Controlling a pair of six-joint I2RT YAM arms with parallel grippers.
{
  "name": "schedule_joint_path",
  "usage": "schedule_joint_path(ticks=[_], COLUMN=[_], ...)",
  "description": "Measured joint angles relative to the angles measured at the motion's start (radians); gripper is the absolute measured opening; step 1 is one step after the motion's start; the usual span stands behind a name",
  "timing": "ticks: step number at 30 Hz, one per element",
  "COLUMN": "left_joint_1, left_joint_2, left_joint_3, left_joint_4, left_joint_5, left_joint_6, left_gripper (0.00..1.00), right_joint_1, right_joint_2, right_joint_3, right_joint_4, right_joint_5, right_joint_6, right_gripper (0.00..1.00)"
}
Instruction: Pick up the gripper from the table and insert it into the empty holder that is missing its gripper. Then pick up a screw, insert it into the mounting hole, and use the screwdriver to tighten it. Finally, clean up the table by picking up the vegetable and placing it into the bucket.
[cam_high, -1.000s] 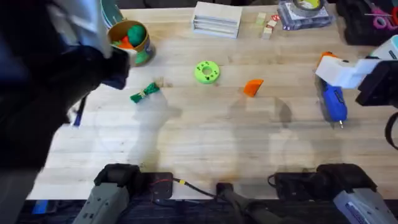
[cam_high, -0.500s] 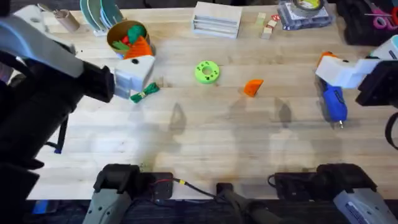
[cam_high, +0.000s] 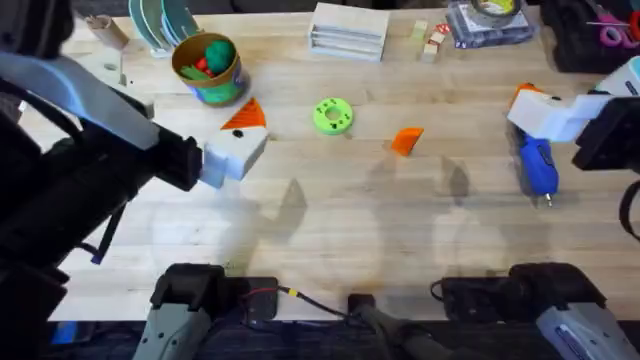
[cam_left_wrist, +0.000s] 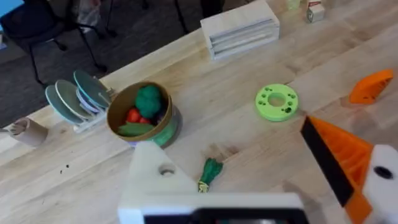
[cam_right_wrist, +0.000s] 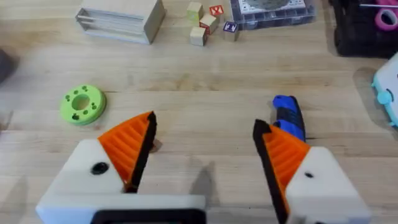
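The orange gripper wedge (cam_high: 407, 140) (cam_left_wrist: 371, 86) lies loose mid-table, right of a lime-green ring (cam_high: 333, 115). My left gripper (cam_high: 245, 135) (cam_left_wrist: 227, 140) hovers open beside the bucket (cam_high: 208, 68) (cam_left_wrist: 143, 115). One of its jaws is the bare white empty holder (cam_left_wrist: 155, 177); the other carries an orange pad. The vegetable (cam_left_wrist: 210, 174) lies on the wood under it, hidden in the overhead view. My right gripper (cam_high: 527, 105) (cam_right_wrist: 205, 124) stands open at the right, just above the blue screwdriver (cam_high: 535, 165) (cam_right_wrist: 287, 115). No screw can be made out.
The bucket holds a round green toy and red pieces. Along the far edge stand a plate rack (cam_high: 160, 22), a tan cup (cam_high: 105, 30), a wooden box (cam_high: 348, 28), small blocks (cam_high: 430, 40), a tape case (cam_high: 488, 20) and a black case (cam_high: 595, 35).
My left arm has swung out over the table, its gripper moving right and nearer, from beside the bucket to over the vegetable. The right arm has not moved.
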Motion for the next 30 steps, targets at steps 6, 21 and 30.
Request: schedule_joint_path(ticks=[6, 21, 30], left_joint_1=[-0.024, -0.168, -0.188], left_joint_2=[-0.019, -0.316, -0.43], left_joint_3=[-0.051, -0.563, -0.754], left_joint_4=[0.083, 0.601, 0.826], left_joint_5=[0.009, 0.022, 0.024], left_joint_6=[0.031, 0.089, 0.038], left_gripper=[0.992, 0.993, 0.993], right_joint_1=[0.0, 0.0, 0.0], right_joint_2=[0.0, 0.0, 0.0], right_joint_3=[0.0, 0.0, 0.0], right_joint_4=[0.0, 0.0, 0.0], right_joint_5=[0.0, 0.0, 0.0], right_joint_6=[0.0, 0.0, 0.0], right_gripper=[0.994, 0.993, 0.992])
